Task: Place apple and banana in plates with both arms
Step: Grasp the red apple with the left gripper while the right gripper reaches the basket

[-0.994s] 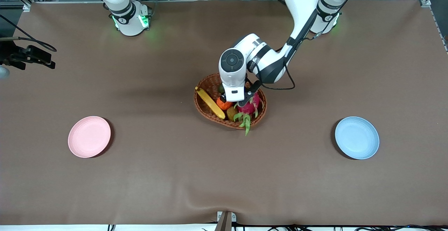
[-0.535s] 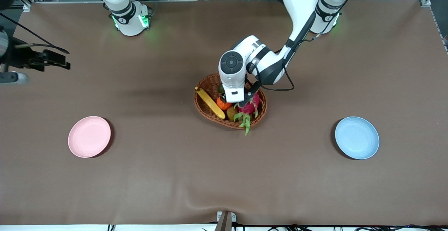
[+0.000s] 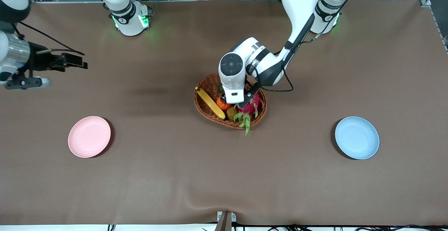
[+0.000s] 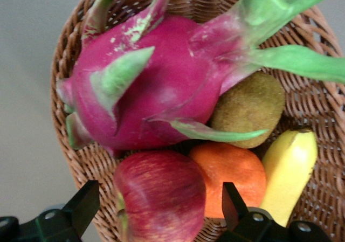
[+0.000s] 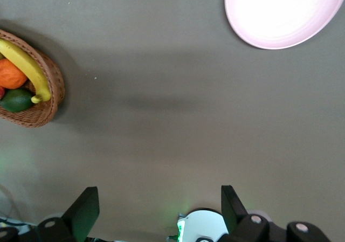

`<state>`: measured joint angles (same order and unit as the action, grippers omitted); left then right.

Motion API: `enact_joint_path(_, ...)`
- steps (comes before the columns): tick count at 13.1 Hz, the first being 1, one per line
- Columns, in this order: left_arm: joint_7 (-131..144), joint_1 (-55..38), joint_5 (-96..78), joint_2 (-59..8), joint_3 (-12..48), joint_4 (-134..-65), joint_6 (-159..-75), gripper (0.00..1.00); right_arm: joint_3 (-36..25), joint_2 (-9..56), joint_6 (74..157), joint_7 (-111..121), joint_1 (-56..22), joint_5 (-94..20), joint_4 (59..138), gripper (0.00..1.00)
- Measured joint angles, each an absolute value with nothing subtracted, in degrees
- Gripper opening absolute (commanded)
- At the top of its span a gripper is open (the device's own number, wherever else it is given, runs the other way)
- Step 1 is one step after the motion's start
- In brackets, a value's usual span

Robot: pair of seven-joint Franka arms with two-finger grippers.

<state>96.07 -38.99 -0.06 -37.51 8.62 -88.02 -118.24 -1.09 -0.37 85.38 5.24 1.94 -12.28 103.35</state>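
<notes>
Over the basket (image 4: 64, 91), left hand (image 4: 160, 209) spread wide astride the apple (image 4: 159, 196), right hand (image 5: 160, 209) released, empty

Right gripper (image 3: 78, 63) advances inward toward three o'clock over the table (image 3: 157, 175); left arm shifts marginally.

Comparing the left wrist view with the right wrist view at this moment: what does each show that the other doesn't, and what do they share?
Only the left wrist view shows the apple between the open left gripper fingers, the dragon fruit and the brown kiwi. Only the right wrist view shows the pink plate, bare table, a green fruit and the open right gripper. Both show the wicker basket, the banana and the orange fruit.
</notes>
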Motion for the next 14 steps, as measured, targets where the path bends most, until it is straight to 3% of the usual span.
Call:
enact_joint_path(2,96.35,-39.0,-0.06,-37.74,8.63,-87.92,-118.56,0.49,-1.05,0.64,90.01,5.24,0.51,-15.51,107.36,1.0)
enact_joint_path(3,96.52,-39.0,-0.06,-37.78,8.63,-87.91,-118.57,0.17,-1.0,1.21,92.81,5.24,-0.77,-16.81,109.51,1.0)
enact_joint_path(4,96.61,-39.0,-0.06,-37.78,8.63,-87.92,-118.56,0.0,-0.96,1.81,95.05,5.2,-2.32,-17.67,111.41,1.0)
enact_joint_path(9,96.5,-38.65,-0.06,-37.11,8.52,-86.72,-117.68,0.0,-0.8,8.42,100.48,4.82,-8.45,-23.64,114.19,1.0)
enact_joint_path(14,86.93,-35.51,-0.06,-27.55,8.06,-84.77,-106.61,0.0,-0.65,10.71,107.52,2.84,-16.84,-24.7,114.18,1.0)
